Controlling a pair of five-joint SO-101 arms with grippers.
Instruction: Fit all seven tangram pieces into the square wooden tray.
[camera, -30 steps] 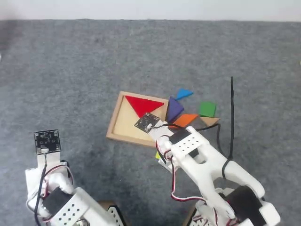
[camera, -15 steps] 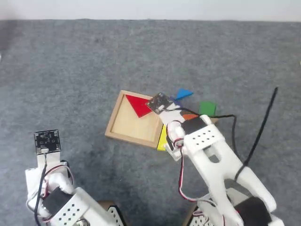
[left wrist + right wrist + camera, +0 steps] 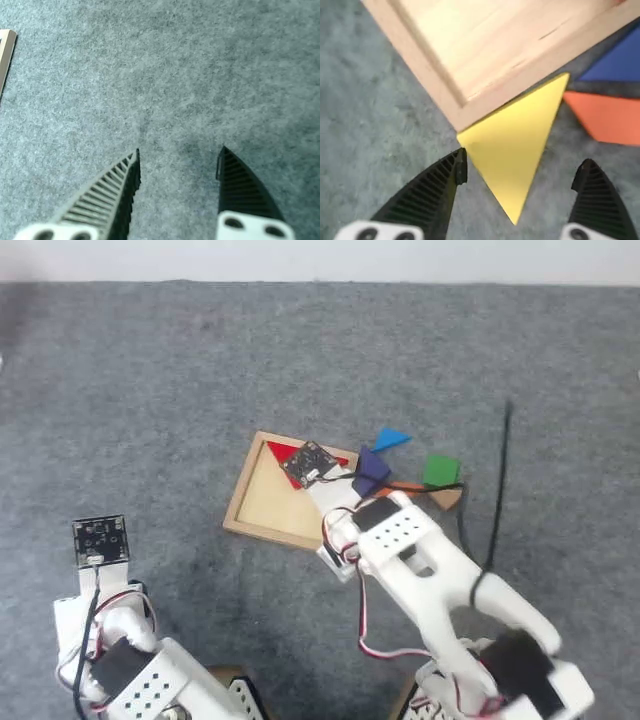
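High view: over the last second the right arm [image 3: 420,560] swings out toward the tray's right edge and comes back. It now reaches across the near-right corner of the wooden tray [image 3: 242,490], with its wrist above the red triangle [image 3: 275,450]. No piece goes into the tray in that time, so the swing looks like lining up rather than placing, and the count inside stays at 1 of 7.

The red triangle lies in the tray's far corner. The purple piece [image 3: 372,470], blue piece [image 3: 390,438], green square [image 3: 440,472], orange piece [image 3: 405,486] and a tan piece [image 3: 447,498] sit on the grey surface [image 3: 150,390] just beyond the tray's right side.

In the right wrist view, the right tool [image 3: 522,165] hangs with its fingers spread wide on either side of the yellow triangle [image 3: 517,145], gripping nothing. The triangle lies flat on the surface with 1 edge against the tray's outer corner (outside the rim, not in it). I judge it the next piece to be taken, and a thin flat piece on carpet will call for a low, careful pinch.

The left arm [image 3: 110,640] sits folded at the near-left of the surface, well away from the tray. The left tool [image 3: 179,151] has its fingers apart over bare carpet.
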